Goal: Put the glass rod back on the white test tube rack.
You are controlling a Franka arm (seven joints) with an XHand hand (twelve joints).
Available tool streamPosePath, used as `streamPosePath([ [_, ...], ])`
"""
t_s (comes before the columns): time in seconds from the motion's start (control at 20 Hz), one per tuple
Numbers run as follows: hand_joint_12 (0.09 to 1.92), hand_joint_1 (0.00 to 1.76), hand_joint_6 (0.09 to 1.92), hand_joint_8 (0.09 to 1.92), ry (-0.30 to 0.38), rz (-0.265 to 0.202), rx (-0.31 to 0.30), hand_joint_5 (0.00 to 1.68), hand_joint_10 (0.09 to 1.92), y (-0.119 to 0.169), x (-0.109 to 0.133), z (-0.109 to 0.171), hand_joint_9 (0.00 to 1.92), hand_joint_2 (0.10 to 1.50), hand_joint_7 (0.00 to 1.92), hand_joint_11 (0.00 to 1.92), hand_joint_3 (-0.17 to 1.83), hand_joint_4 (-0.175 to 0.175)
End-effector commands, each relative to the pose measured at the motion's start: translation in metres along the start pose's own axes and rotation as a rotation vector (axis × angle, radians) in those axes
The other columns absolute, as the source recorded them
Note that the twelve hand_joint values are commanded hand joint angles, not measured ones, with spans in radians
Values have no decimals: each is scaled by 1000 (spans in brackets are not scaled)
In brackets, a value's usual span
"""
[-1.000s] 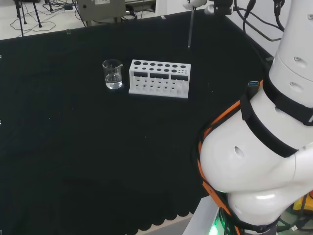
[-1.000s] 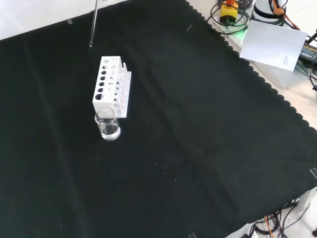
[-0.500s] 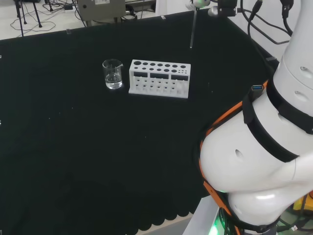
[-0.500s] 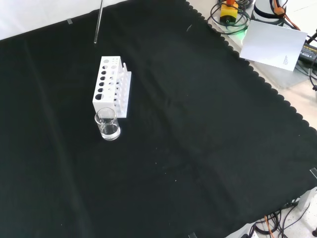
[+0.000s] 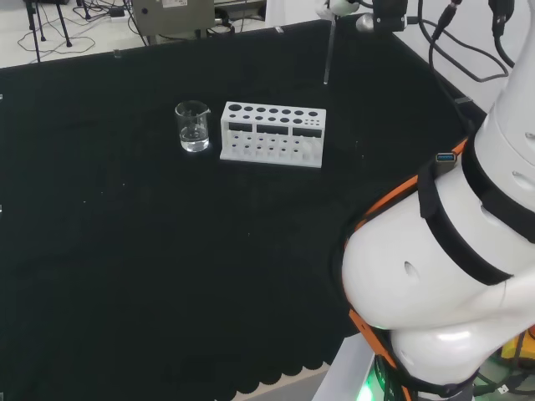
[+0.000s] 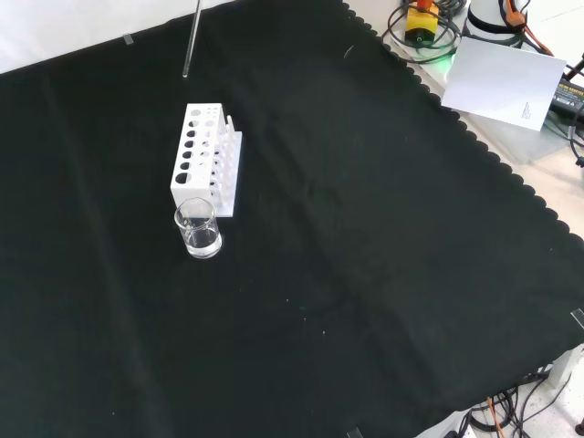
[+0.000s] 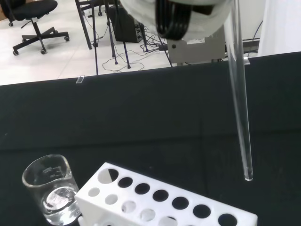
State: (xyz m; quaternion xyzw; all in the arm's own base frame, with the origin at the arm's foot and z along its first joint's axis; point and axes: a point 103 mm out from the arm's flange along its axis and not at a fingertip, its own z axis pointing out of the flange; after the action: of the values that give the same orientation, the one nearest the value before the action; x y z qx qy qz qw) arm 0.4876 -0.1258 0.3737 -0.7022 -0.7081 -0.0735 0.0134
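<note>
Glass rod, hanging upright at upper left of the front view, has been shifted rightward toward white rack; fingers nearly closed, holding it; lowering into a hole judged next.

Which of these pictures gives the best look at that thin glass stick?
The wrist view: the glass rod hangs close and large, its tip above the white test tube rack. The head view and front view show a thin, faint line beyond the rack.
</note>
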Motion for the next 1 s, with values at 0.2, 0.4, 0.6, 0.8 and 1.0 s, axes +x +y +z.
streamPosePath([
  [0.2, 808, 1301, 426, 1118, 9, -14, 11, 1176, 750, -5, 11, 5, 1645, 887, 1132, 1189, 344, -175],
  [0.4, 808, 1301, 425, 1118, 8, -17, 23, 1176, 750, -3, 13, 9, 1645, 887, 1132, 1190, 342, -175],
  [0.6, 807, 1301, 424, 1118, 9, -19, 30, 1176, 750, -2, 16, 15, 1644, 888, 1132, 1190, 340, -175],
  [0.8, 807, 1301, 423, 1117, 9, -21, 40, 1177, 750, 0, 15, 19, 1644, 889, 1133, 1190, 339, -175],
  [1.0, 807, 1301, 423, 1117, 12, -19, 51, 1177, 750, 3, 15, 26, 1644, 889, 1133, 1190, 338, -175],
])
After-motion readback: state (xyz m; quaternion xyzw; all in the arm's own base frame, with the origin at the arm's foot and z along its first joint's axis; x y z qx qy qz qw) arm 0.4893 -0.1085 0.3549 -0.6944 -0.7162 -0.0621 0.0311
